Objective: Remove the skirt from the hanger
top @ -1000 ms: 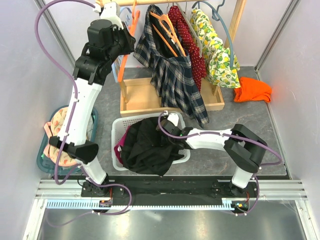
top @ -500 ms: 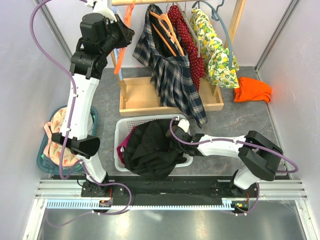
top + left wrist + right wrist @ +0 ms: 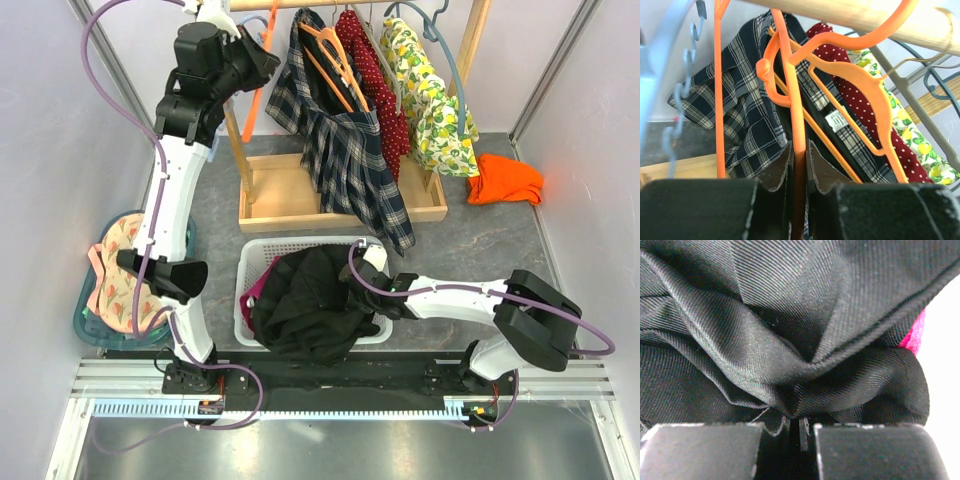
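The left gripper (image 3: 799, 156) is clamped on a thin bar of the bright orange hanger (image 3: 790, 75). Just beyond it, to its right, the skirt (image 3: 747, 120) hangs on the pale peach hanger (image 3: 867, 89). The right gripper (image 3: 799, 426) pinches a fold of the black garment (image 3: 765, 330).

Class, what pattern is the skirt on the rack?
Dark plaid with white lines; the skirt shows best in the top view.
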Tool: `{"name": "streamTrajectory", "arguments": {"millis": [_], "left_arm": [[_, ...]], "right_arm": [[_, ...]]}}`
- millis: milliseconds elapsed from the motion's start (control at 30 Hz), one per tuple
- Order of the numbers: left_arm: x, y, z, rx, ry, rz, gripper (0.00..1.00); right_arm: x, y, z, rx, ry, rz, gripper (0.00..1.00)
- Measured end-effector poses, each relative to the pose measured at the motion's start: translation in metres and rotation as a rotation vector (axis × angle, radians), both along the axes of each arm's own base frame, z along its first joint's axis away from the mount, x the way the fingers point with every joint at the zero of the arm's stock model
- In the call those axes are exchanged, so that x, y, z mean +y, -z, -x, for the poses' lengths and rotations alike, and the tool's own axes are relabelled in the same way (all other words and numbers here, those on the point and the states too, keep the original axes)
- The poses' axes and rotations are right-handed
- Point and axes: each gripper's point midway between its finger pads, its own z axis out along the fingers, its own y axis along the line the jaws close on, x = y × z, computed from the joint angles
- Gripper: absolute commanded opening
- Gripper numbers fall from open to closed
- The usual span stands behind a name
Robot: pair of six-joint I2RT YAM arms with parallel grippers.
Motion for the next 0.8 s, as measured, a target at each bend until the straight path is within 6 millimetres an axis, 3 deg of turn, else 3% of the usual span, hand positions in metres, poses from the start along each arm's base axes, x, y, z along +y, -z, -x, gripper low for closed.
{"name": "streamTrajectory", "arguments": {"millis": [133, 267, 333, 367, 400, 433, 467, 500, 533, 567, 633, 800], "left_arm": [[0.000, 0.011, -0.013, 0.031, 0.012, 0.033, 0.02], [0.009, 0.009, -0.019, 0.035, 0.031, 0.077, 0.02], [0.017, 0.008, -0.020, 0.045, 0.040, 0.100, 0.10], [0.020, 0.010, -0.021, 0.052, 0.046, 0.110, 0.23], [0.024, 0.011, -0.022, 0.060, 0.050, 0.119, 0.27], [0.028, 0.013, -0.023, 0.066, 0.056, 0.131, 0.32], [0.032, 0.014, -0.025, 0.074, 0.053, 0.138, 0.51], [0.036, 0.017, -0.026, 0.083, 0.049, 0.145, 0.63], [0.037, 0.018, -0.026, 0.090, 0.059, 0.151, 0.72], [0.035, 0.014, -0.026, 0.075, 0.079, 0.163, 0.90], [0.030, 0.010, -0.019, 0.075, 0.108, 0.176, 0.98], [0.034, -0.002, -0.002, 0.070, 0.126, 0.189, 1.00]], "right_arm": [[-0.003, 0.000, 0.004, 0.008, -0.003, 0.011, 0.00], [-0.007, 0.000, 0.007, 0.014, -0.001, 0.025, 0.00], [-0.008, -0.001, 0.007, 0.017, 0.001, 0.035, 0.00], [-0.010, -0.001, 0.008, 0.019, 0.004, 0.044, 0.01], [-0.011, -0.002, 0.007, 0.019, 0.006, 0.050, 0.03], [-0.013, -0.003, 0.007, 0.018, 0.009, 0.061, 0.08], [-0.016, -0.004, 0.007, 0.015, 0.013, 0.076, 0.13], [-0.019, -0.006, 0.007, 0.011, 0.016, 0.092, 0.18], [-0.024, -0.008, 0.007, 0.006, 0.021, 0.115, 0.31], [-0.029, -0.011, 0.006, -0.002, 0.026, 0.141, 0.38], [-0.037, -0.020, 0.001, -0.026, 0.037, 0.193, 0.54], [-0.045, -0.057, -0.016, -0.111, 0.050, 0.268, 0.73]]}}
